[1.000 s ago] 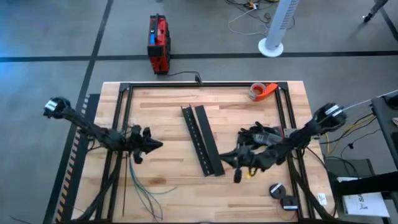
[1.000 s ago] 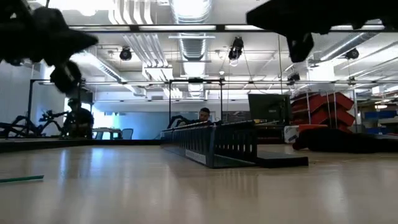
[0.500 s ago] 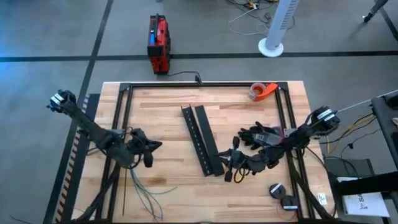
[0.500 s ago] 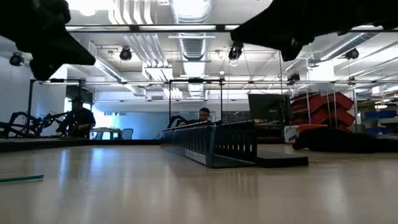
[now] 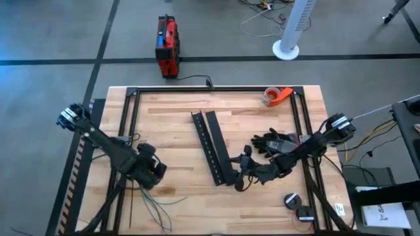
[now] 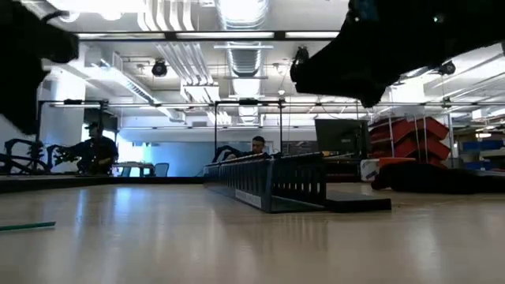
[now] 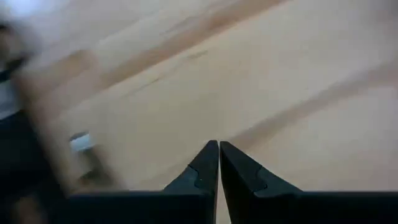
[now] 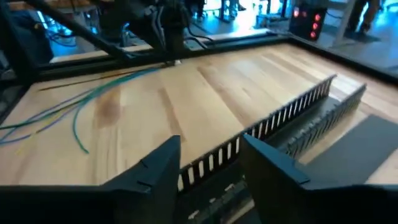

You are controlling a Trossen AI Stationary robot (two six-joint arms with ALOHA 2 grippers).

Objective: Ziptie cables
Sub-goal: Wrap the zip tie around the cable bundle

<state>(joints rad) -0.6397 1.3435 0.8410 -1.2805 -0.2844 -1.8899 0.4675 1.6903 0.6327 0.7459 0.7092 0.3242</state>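
Wooden planks make up the table (image 5: 177,128) in the high view, with a black frame around it. The left gripper (image 5: 156,172) sits over the table's left part, just above the cables (image 5: 154,208), a loose fan of green, blue-grey and dark wires that runs toward the near edge. The right gripper (image 5: 240,178) hangs at the lower end of the black slotted rail and the flat black strip lying mid-table. A roll of tape (image 5: 277,96) rests near the far right corner, and a red box (image 5: 167,46) stands on the floor beyond.

Low view: one slotted rail (image 6: 264,181) stands across the table middle, a green wire end (image 6: 28,226) lies at the left edge, and two people sit in the room behind.

Left wrist view: the left gripper's fingers (image 7: 202,174) are pressed together, tips touching, over bare wood.

Right wrist view: the right gripper's fingers (image 8: 155,171) stand wide apart, holding nothing, just before a slotted rail (image 8: 283,118); the cables (image 8: 81,102) lie well beyond it on the wood.
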